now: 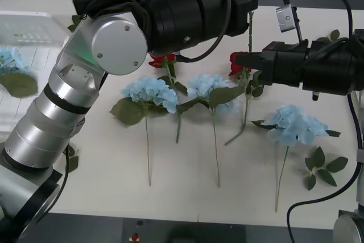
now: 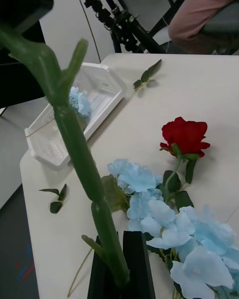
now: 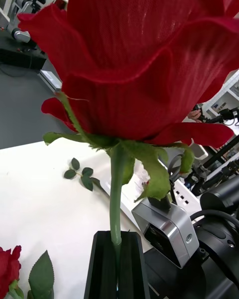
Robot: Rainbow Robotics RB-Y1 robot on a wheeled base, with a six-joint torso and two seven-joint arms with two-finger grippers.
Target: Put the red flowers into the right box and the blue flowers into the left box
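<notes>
Left gripper (image 3: 118, 259) clamped on rose stem (image 3: 115, 189), right gripper (image 2: 122, 264) clamped on the same stem (image 2: 79, 154), lower down.

My left arm crosses the front view on a diagonal, silver links climbing from the near left corner to a round elbow joint, then a black forearm running rightward over the table. Its left gripper (image 3: 118, 264) has both black fingers pressed flat on a red rose stem (image 3: 115, 194). My right arm comes in from the right edge, black forearm level and pointing left. Its right gripper (image 2: 119, 266) has its dark fingers clamped lower down on the same thick green stem (image 2: 74, 144).
</notes>
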